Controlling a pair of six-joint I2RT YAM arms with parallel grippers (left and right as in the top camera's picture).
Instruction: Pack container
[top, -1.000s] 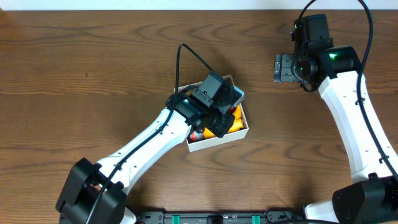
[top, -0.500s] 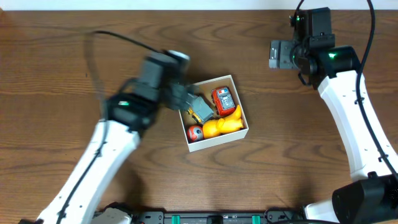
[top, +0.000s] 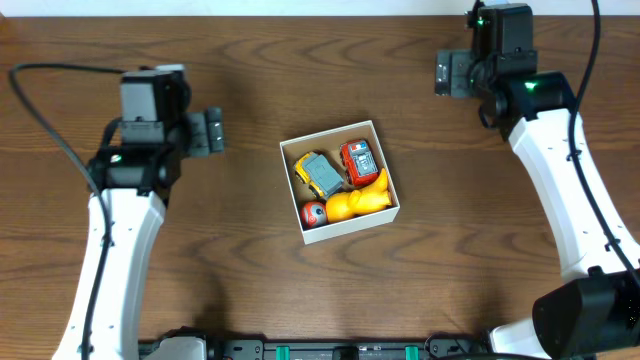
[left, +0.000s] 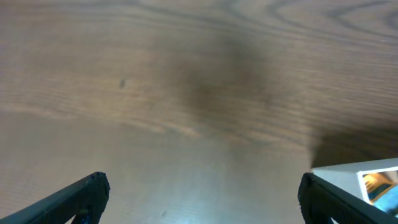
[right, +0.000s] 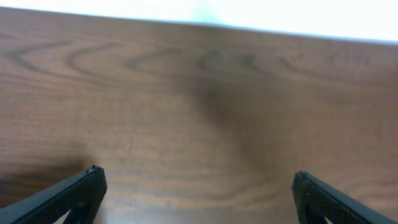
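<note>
The container (top: 291, 152) is found at the middle of the overhead view, flat on the wooden table (top: 250, 60). Four toys are packed inside it: a yellow-and-grey toy truck (top: 318, 173), a red toy car (top: 359, 158), a yellow toy (top: 360, 200) laid along the lower right wall, and a small red-and-white ball (top: 313, 212) in the lower left corner. No toy is seen outside the box, so the packing is judged to be essentially finished, and the step in hand is taken to be parking the arms clear of it. To do this well, both arms should be held high and away from the rim, with the left arm's black cable (top: 40, 120) kept off the box so that nothing inside is dragged or tipped. The left gripper (top: 217, 131) is seen at the upper left with its jaws spread wide and nothing between them. The container lies to its right and slightly lower in the frame, well apart (only a white corner is caught at the lower right edge of the left wrist view). The right gripper (top: 441, 74), at the upper right, is likewise spread and empty, with the container well apart at its lower left.
</note>
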